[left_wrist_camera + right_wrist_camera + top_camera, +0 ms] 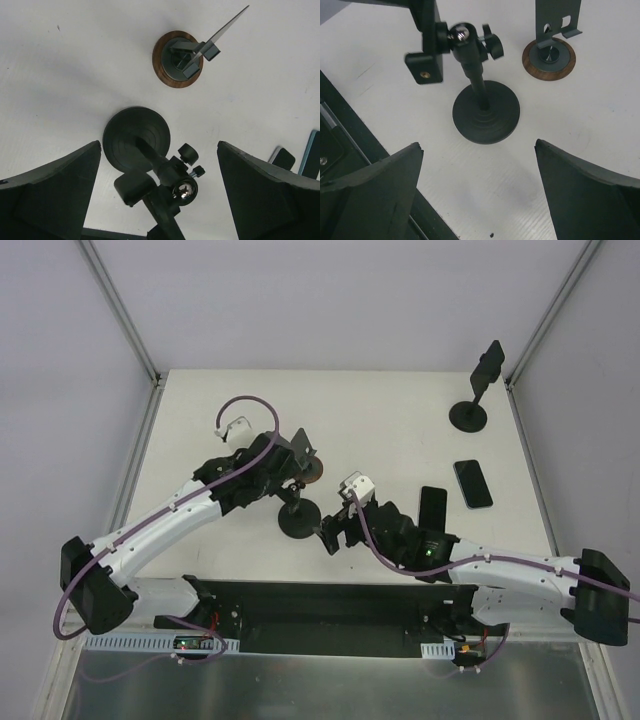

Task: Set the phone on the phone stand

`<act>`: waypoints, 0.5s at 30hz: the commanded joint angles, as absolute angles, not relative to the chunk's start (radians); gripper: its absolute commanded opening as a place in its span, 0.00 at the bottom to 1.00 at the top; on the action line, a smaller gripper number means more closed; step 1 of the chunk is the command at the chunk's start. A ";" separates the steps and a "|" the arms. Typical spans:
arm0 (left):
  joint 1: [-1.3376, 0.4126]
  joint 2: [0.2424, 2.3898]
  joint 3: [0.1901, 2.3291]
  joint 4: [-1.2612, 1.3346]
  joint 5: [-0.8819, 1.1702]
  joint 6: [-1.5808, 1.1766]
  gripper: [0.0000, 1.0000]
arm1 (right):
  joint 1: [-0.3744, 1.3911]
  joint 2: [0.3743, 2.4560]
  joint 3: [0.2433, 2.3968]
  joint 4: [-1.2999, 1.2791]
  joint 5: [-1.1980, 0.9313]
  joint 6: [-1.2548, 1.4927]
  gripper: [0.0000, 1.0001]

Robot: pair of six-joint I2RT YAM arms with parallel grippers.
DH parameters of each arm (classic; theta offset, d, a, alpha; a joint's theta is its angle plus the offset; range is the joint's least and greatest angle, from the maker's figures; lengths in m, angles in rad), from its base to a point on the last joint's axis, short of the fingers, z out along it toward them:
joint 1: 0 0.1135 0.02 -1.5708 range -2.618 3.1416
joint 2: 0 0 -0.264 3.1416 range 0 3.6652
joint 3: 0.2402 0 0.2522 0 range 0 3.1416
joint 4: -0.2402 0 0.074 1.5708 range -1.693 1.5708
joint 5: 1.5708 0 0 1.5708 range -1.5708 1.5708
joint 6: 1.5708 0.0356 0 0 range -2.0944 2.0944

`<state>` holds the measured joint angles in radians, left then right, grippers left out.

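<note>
Grey walls and an aluminium frame close in a white table (pixel 400 410). From above, two phones lie flat at the right: the left phone (pixel 432 508) just beside the right arm's forearm, the right phone (pixel 472 483) a little farther back. Both are well apart from either gripper. A far stand (pixel 470 416) stands in the back right corner. The left arm stretches diagonally to the centre, and the left gripper (pixel 292 468) hangs over a black stand (pixel 297 523) and a wood-base stand (pixel 312 473). The right arm reaches leftward, well above the table, with the right gripper (pixel 328 537) just beside the black stand's base. In the left wrist view, the left gripper (pixel 159 145) is spread wide and holds nothing, with the black stand (pixel 136 139) between its fingers and the wood-base stand (pixel 177 59) beyond. In the right wrist view, the right gripper (pixel 479 145) is also spread wide and holds nothing. The black stand (pixel 486 114) is upright just ahead of it and the wood-base stand (pixel 548 57) sits behind.
</note>
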<state>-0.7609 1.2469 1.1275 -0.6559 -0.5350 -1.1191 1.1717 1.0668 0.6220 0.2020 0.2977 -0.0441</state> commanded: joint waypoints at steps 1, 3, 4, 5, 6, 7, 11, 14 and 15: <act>-0.773 1.119 1.106 -0.629 -0.523 -1.024 0.99 | 1.236 1.081 0.647 0.382 0.451 -0.034 0.97; -0.767 1.016 1.077 -0.571 -0.499 -0.884 0.99 | 1.238 1.114 0.678 0.379 0.463 -0.022 0.97; -0.758 0.985 1.062 -0.543 -0.468 -0.815 0.99 | 1.242 1.146 0.714 0.377 0.463 -0.012 0.97; -0.723 0.957 1.046 -0.526 -0.428 -0.711 0.99 | 1.255 1.164 0.733 0.379 0.459 -0.015 0.96; -0.698 0.906 1.039 -0.517 -0.349 -0.672 0.99 | 1.258 1.205 0.756 0.380 0.453 -0.021 0.97; -0.671 0.879 1.019 -0.506 -0.287 -0.593 0.99 | 1.264 1.225 0.778 0.371 0.454 -0.031 0.97; -0.502 0.773 0.988 -0.486 -0.146 -0.480 0.99 | 1.267 1.307 0.888 0.314 0.480 -0.028 0.99; -0.471 0.724 0.976 -0.465 -0.111 -0.420 0.99 | 1.267 1.364 0.928 0.302 0.486 -0.003 0.92; -0.465 0.721 0.979 -0.459 -0.098 -0.408 0.99 | 1.266 1.393 0.954 0.299 0.492 -0.003 0.90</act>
